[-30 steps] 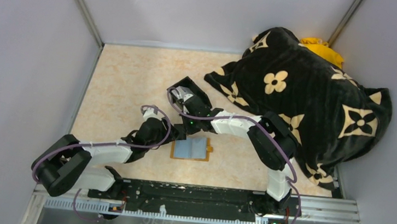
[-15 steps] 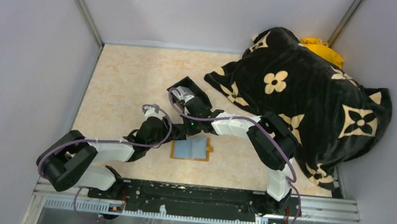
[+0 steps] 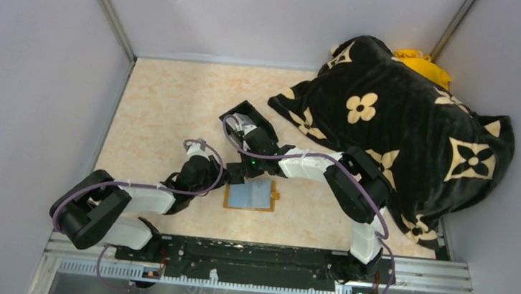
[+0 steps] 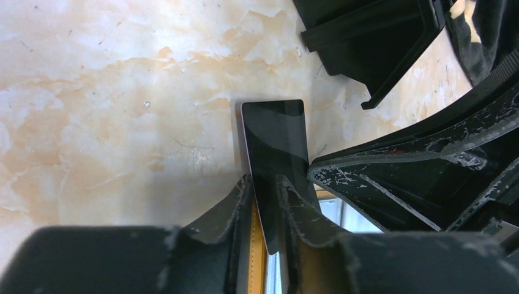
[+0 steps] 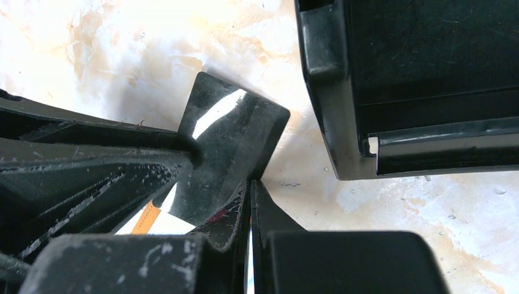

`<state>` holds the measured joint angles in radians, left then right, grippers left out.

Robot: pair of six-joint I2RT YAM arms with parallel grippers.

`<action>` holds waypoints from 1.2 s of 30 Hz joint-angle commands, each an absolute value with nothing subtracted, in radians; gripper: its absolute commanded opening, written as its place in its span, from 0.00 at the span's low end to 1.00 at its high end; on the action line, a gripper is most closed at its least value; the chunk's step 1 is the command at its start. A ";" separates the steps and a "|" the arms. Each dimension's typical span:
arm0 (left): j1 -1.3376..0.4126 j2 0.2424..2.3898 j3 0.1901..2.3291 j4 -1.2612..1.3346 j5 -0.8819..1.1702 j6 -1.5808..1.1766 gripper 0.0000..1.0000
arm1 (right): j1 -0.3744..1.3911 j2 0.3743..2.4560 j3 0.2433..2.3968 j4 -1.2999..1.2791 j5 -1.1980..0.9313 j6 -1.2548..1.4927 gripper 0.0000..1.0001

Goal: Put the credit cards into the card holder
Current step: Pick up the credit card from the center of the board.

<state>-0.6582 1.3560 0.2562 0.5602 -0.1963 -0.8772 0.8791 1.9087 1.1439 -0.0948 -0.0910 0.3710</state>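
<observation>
Card holder (image 3: pixel 251 195) lies open on the table (image 3: pixel 168 102), pale pockets up, near the arm bases. At its far left corner the left gripper (image 4: pixel 264 184) is closing on a dark credit card (image 4: pixel 274 141) that juts past its fingertips. The right gripper (image 5: pixel 250 191) has its jaws together at that card's edge; whether it grips the card is unclear. A black box (image 5: pixel 428 61) sits just beyond
</observation>
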 commanded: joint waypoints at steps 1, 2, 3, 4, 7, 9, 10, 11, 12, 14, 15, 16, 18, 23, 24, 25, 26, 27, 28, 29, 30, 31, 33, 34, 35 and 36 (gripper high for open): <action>-0.652 1.358 0.238 0.607 -0.179 -0.866 0.22 | 0.882 1.929 1.121 -0.117 -0.104 0.376 0.00; -0.652 1.357 0.237 0.612 -0.177 -0.865 0.18 | 0.882 1.929 1.121 -0.117 -0.104 0.376 0.00; -0.651 1.358 0.236 0.618 -0.175 -0.865 0.15 | 0.883 1.928 1.121 -0.117 -0.105 0.375 0.00; -0.650 1.358 0.235 0.623 -0.174 -0.864 0.11 | 0.883 1.928 1.121 -0.117 -0.104 0.376 0.00; -0.649 1.353 0.225 0.644 -0.167 -0.863 0.03 | 0.882 1.927 1.117 -0.116 -0.103 0.377 0.00; -0.648 1.349 0.213 0.668 -0.159 -0.862 0.00 | 0.882 1.926 1.115 -0.115 -0.104 0.377 0.00; -0.647 1.346 0.209 0.678 -0.157 -0.862 0.00 | 0.882 1.925 1.115 -0.115 -0.105 0.377 0.00; -0.647 1.343 0.205 0.685 -0.154 -0.863 0.00 | 0.882 1.924 1.114 -0.114 -0.104 0.377 0.00; -0.647 1.339 0.202 0.690 -0.151 -0.861 0.00 | 0.883 1.923 1.114 -0.114 -0.103 0.377 0.00; -0.647 1.332 0.199 0.695 -0.149 -0.858 0.00 | 0.882 1.920 1.114 -0.114 -0.100 0.378 0.00; -0.646 1.326 0.198 0.693 -0.152 -0.857 0.00 | 0.882 1.916 1.114 -0.114 -0.096 0.378 0.00; -0.646 1.317 0.195 0.687 -0.156 -0.857 0.00 | 0.881 1.910 1.114 -0.113 -0.091 0.379 0.00; -0.646 1.293 0.189 0.679 -0.166 -0.856 0.00 | 0.880 1.897 1.112 -0.109 -0.082 0.379 0.02; -0.646 1.232 0.189 0.640 -0.176 -0.845 0.00 | 0.875 1.867 1.109 -0.111 -0.069 0.379 0.09; -0.646 1.218 0.191 0.628 -0.176 -0.843 0.00 | 0.876 1.859 1.107 -0.109 -0.067 0.379 0.11; -0.646 1.205 0.195 0.613 -0.178 -0.841 0.00 | 0.875 1.855 1.103 -0.108 -0.064 0.380 0.12; -0.646 1.190 0.195 0.598 -0.177 -0.838 0.00 | 0.874 1.847 1.100 -0.108 -0.061 0.380 0.13; -0.646 1.176 0.197 0.586 -0.177 -0.836 0.00 | 0.875 1.842 1.098 -0.106 -0.056 0.379 0.14; -0.646 1.161 0.198 0.570 -0.176 -0.833 0.00 | 0.874 1.835 1.096 -0.105 -0.053 0.379 0.15; -0.646 1.144 0.198 0.554 -0.176 -0.834 0.00 | 0.874 1.829 1.093 -0.105 -0.050 0.379 0.15; -0.646 1.127 0.198 0.537 -0.174 -0.834 0.00 | 0.875 1.824 1.091 -0.106 -0.047 0.379 0.16; -0.646 1.108 0.199 0.522 -0.170 -0.836 0.00 | 0.874 1.818 1.089 -0.107 -0.046 0.379 0.16; -0.646 1.072 0.198 0.489 -0.161 -0.839 0.00 | 0.874 1.803 1.084 -0.105 -0.040 0.379 0.17; -0.646 1.054 0.198 0.473 -0.157 -0.844 0.00 | 0.874 1.797 1.081 -0.105 -0.036 0.378 0.17; -0.646 1.039 0.196 0.460 -0.153 -0.847 0.00 | 0.875 1.793 1.079 -0.104 -0.032 0.378 0.18; -0.646 1.023 0.195 0.449 -0.146 -0.852 0.00 | 0.874 1.789 1.078 -0.105 -0.030 0.377 0.18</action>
